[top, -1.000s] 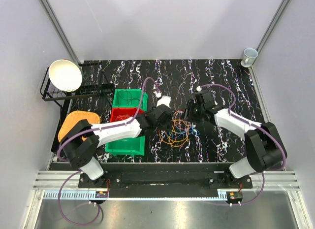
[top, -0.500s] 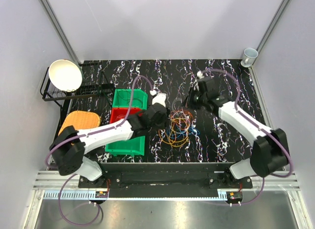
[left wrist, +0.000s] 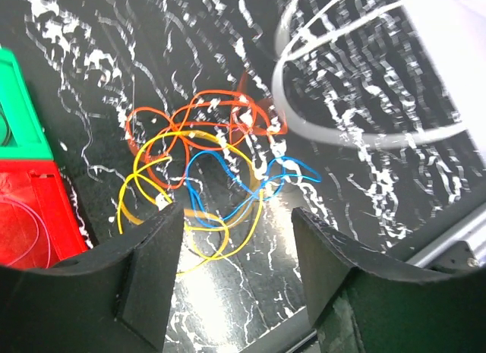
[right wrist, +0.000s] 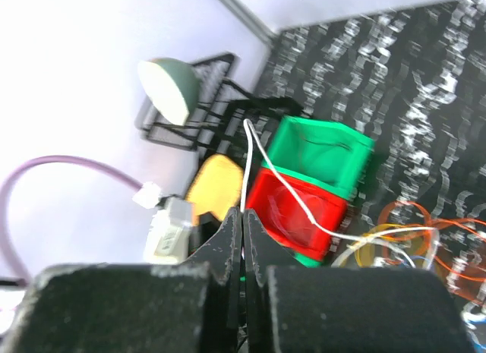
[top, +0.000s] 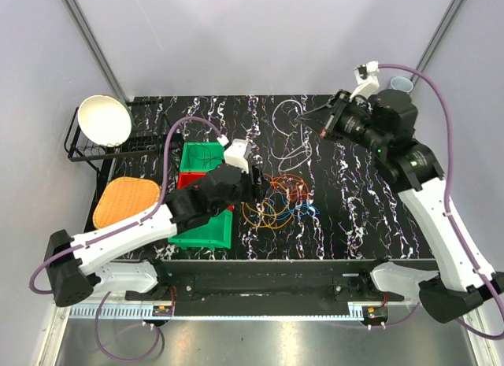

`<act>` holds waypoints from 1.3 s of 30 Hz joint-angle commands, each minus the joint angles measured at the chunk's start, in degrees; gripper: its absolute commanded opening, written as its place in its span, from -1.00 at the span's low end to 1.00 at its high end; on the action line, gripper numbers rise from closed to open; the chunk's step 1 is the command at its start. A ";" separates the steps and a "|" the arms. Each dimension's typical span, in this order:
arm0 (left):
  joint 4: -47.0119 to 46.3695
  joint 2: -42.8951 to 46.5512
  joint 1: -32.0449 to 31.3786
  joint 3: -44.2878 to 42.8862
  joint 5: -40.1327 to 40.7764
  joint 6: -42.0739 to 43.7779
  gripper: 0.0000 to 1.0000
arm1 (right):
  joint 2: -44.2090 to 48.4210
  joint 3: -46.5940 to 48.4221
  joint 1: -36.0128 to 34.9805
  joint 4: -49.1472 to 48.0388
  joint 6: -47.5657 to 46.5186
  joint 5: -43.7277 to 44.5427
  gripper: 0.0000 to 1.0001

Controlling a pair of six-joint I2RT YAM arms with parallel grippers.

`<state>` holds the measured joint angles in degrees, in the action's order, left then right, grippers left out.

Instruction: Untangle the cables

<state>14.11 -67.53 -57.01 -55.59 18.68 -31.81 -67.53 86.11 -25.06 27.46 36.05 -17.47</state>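
Plainly, we held the right gripper high at the far right, its fingers pressed together on a white cable. We judged this was to draw that strand up and away from the cables, which lay mid-table just right of the bins. Our left gripper hovered over that heap with fingers spread, holding nothing, probably ready to pin it down. The bare table right and far of the heap offered room to lay a strand. The bins and the near edge sat close.
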 commanded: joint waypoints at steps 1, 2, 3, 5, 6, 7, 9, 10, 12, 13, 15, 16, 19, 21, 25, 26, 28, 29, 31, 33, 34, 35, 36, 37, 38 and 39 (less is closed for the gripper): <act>-1.80 3.63 -1.60 1.10 0.66 2.54 0.26 | 2.22 3.98 0.19 0.93 2.62 -3.97 -1.00; -2.06 4.15 -1.87 1.36 0.40 3.07 0.28 | 2.57 3.46 0.27 0.84 2.27 -3.01 -1.00; -2.85 5.03 -2.22 1.54 -0.04 3.25 0.33 | 3.01 3.19 0.19 1.45 2.18 -2.31 -1.00; -3.56 5.74 -3.10 1.98 -0.66 4.03 0.38 | 3.10 2.14 0.19 2.33 2.18 -1.16 -1.00; -3.91 6.35 -3.36 2.07 -0.83 4.21 0.40 | 3.36 1.53 0.19 2.42 2.35 -1.25 -1.00; -4.09 6.53 -4.06 2.07 -1.10 4.39 0.45 | 3.54 0.91 0.19 2.51 2.62 -1.16 -1.00; -4.26 6.88 -4.77 1.89 -1.71 5.53 0.49 | 3.89 -1.11 0.19 2.51 3.23 -0.90 -1.00; -4.18 6.88 -5.47 1.72 -1.89 6.06 0.50 | 3.89 -1.72 0.19 2.42 3.41 -0.72 -1.00; -4.18 6.53 -6.18 0.93 -2.33 7.72 0.50 | 4.16 -3.48 0.19 2.51 3.94 -0.54 -1.00; -4.18 6.27 -7.05 0.58 -2.33 8.34 0.50 | 4.24 -4.01 0.19 2.51 4.20 -0.54 -1.00; -4.00 5.05 -7.85 -0.92 -2.33 9.57 0.50 | 4.16 -5.33 0.19 2.51 4.99 -0.46 -1.00; -4.09 4.51 -8.63 -1.44 -2.24 9.92 0.50 | 4.07 -5.68 0.19 2.42 5.34 -0.37 -1.00; -4.18 1.53 -10.04 -3.81 -1.19 10.63 0.50 | 4.07 -6.56 0.19 2.51 6.13 -0.46 -1.00; -4.18 -1.01 -10.75 -5.40 0.04 10.98 0.49 | 4.16 -6.65 0.27 2.51 6.57 -0.45 -1.00; -4.79 -4.62 -12.24 -7.86 1.10 11.16 0.47 | 4.16 -6.39 0.19 2.95 7.19 -0.19 -1.00; -5.05 -5.94 -12.42 -8.91 1.01 11.33 0.47 | 4.07 -6.30 0.19 3.12 7.36 -0.28 -1.00; -5.67 -6.82 -12.95 -9.97 1.01 11.51 0.47 | 4.24 -6.30 0.19 3.39 7.54 -0.19 -1.00; -5.93 -7.96 -13.12 -11.02 1.27 11.77 0.47 | 4.25 -6.30 0.19 3.47 7.54 -0.19 -1.00; -6.55 -8.85 -13.39 -11.73 1.89 12.12 0.48 | 4.33 -6.21 0.19 3.56 7.80 -0.19 -1.00; -7.77 -10.08 -13.39 -12.43 2.33 12.30 0.48 | 4.42 -6.12 0.19 3.74 7.81 -0.19 -1.00; -8.04 -10.52 -13.39 -12.61 2.24 12.39 0.47 | 4.42 -6.12 0.19 3.82 7.98 -0.19 -1.00; -8.39 -11.39 -13.47 -13.13 2.24 12.48 0.47 | 4.51 -5.95 0.19 3.83 7.89 -0.19 -1.00; -9.18 -11.83 -13.47 -13.31 2.07 12.48 0.46 | 4.60 -5.95 0.19 4.00 8.07 -0.19 -1.00; -9.45 -12.36 -13.47 -13.84 1.80 12.39 0.41 | 4.68 -5.86 0.27 4.18 8.16 -0.28 -1.00; -9.80 -13.41 -13.47 -14.01 1.80 12.30 0.33 | 4.77 -5.86 0.19 4.26 8.24 -0.11 -1.00; -10.32 -13.86 -13.47 -14.28 1.98 12.30 0.21 | 4.86 -5.77 0.19 4.35 8.33 -0.19 -1.00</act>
<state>9.06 -79.40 -70.19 -66.72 18.98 -20.62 -64.01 79.40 -25.06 31.86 43.62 -18.50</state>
